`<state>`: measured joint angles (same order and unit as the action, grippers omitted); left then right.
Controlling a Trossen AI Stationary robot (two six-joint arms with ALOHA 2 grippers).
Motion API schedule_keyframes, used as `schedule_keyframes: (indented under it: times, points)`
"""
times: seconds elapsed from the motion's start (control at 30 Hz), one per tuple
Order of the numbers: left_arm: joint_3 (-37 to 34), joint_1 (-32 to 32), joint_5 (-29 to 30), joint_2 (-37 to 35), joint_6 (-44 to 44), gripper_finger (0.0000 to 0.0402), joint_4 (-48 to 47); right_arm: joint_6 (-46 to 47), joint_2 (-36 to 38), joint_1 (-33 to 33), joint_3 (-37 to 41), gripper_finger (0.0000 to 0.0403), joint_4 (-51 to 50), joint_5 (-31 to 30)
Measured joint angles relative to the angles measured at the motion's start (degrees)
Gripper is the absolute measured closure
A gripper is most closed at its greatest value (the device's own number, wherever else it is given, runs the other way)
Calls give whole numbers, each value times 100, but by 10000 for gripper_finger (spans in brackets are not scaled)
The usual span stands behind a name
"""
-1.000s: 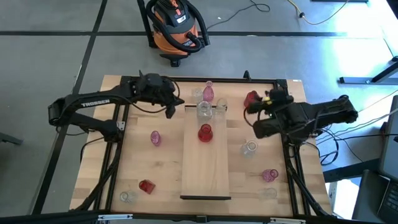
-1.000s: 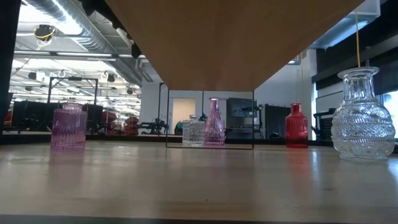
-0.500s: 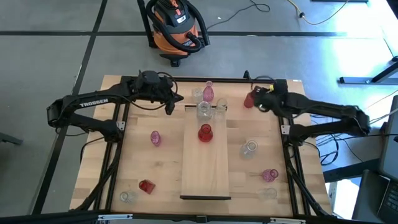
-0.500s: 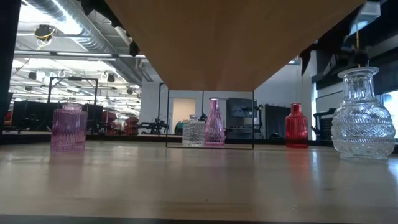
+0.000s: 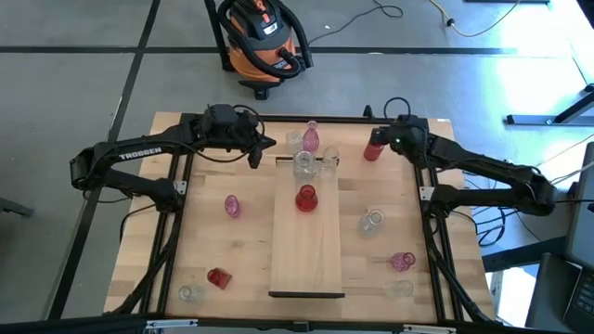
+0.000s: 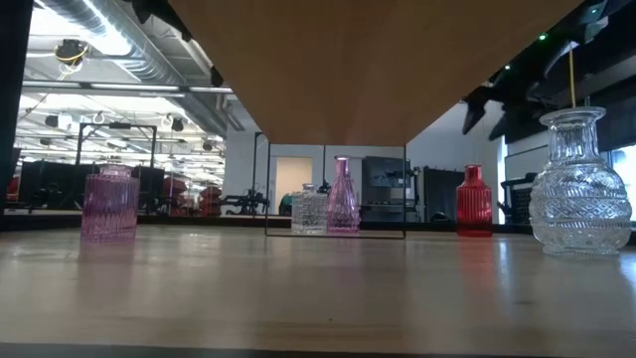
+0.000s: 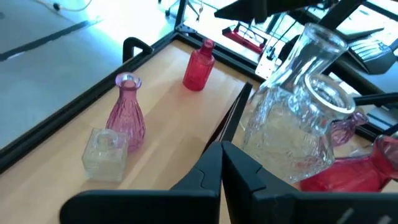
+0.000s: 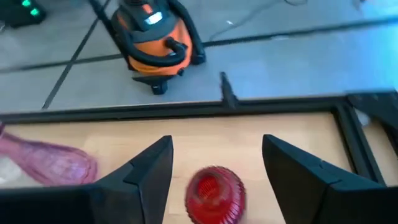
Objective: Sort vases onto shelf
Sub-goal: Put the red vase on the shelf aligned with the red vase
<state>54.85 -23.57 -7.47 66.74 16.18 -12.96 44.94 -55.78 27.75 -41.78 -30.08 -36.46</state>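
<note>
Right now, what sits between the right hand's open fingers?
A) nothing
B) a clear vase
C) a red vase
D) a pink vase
C: the right wrist view shows the red vase centred between the spread fingers of the right hand, not yet gripped.

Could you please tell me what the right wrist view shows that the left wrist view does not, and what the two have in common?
Only the right wrist view shows the orange vacuum on the floor beyond the table, and the open right end effector poised over the red vase. Only the left wrist view shows the shut left end effector and the big clear vase. Both show the red vase, the tall pink vase, the small clear vase and the table's black frame.
</note>
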Motion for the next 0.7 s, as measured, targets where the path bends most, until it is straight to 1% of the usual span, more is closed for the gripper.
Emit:
schedule_keyframes:
  times: [0.07,0.13,0.23,0.37,0.5,0.63,0.7]
  points:
    - [0,0,6,0,-6,401,34,-59,-179,-87,-2,173,59,-146]
    - [0,2,40,0,-6,401,41,117,-325,-76,-2,173,-81,-238]
    - [0,36,70,0,24,401,41,485,-616,-72,-2,173,-237,-217]
    - [0,141,87,0,40,401,59,532,-1036,-75,0,173,-156,-294]
    - [2,201,89,0,-1,401,58,585,-1432,-79,0,173,80,-198]
    - [2,201,87,0,11,401,58,995,-1768,-79,0,173,-6,-81]
    - [1,201,88,0,18,401,58,1023,-1884,-78,0,173,51,-108]
